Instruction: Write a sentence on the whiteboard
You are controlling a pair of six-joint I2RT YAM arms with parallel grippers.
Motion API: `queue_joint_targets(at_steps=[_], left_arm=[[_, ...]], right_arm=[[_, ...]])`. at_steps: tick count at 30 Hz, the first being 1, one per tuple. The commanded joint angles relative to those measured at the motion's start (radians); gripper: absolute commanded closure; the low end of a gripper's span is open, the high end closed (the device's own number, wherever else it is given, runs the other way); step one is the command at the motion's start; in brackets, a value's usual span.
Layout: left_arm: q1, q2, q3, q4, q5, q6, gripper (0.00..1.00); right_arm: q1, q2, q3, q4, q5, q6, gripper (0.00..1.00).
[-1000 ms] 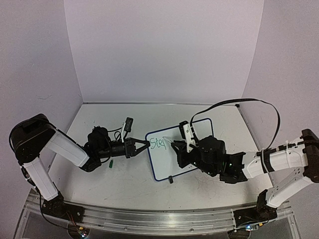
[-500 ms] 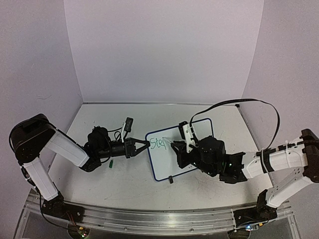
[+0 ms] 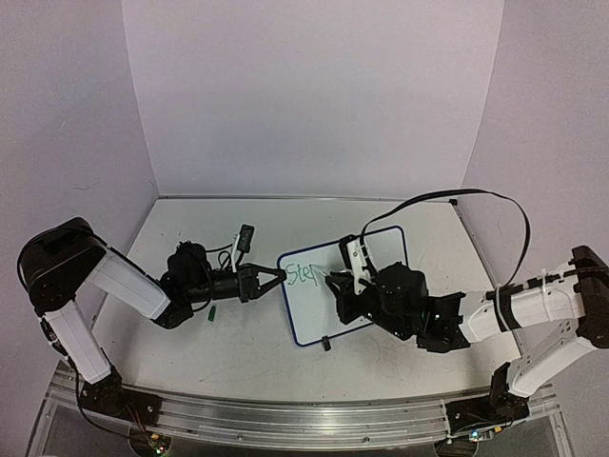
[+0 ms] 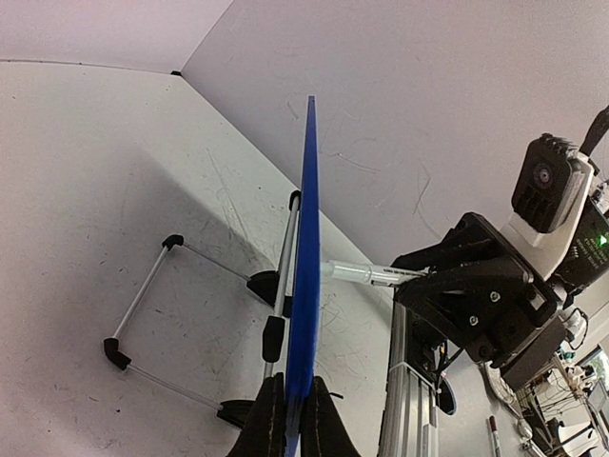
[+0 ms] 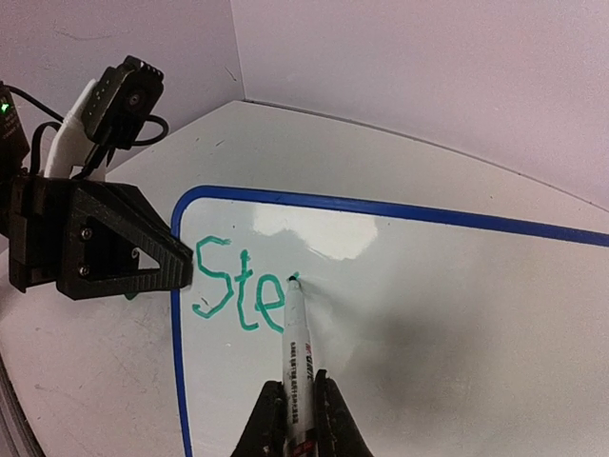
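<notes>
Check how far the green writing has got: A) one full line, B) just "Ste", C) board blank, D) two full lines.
B: the right wrist view shows only the green lettering "Ste" on the whiteboard, with the marker tip at the next letter's start.

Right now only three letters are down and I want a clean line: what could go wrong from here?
1. The left gripper pinches the whiteboard by one edge only; the marker's push might swing or tip it.
2. The marker tip sits beside the green lettering; if the right gripper slips sideways, it could streak across it.
</notes>
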Motion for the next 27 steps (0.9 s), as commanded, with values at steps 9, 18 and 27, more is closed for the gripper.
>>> queue_joint_targets(at_steps=[9,18,27], left_arm=[[-0.007,-0.036,0.011,-0.005,0.054,-0.031,1.0],[-0.007,-0.032,0.016,-0.008,0.056,-0.031,1.0],[-0.007,-0.031,0.018,-0.012,0.058,-0.03,1.0]], right_arm=[[-0.002,-0.002,0.01,-0.01,0.102,0.031,1.0],[-0.002,-0.022,-0.01,-0.042,0.092,0.051,1.0],[-0.002,-0.041,-0.041,-0.058,0.068,0.071,1.0]])
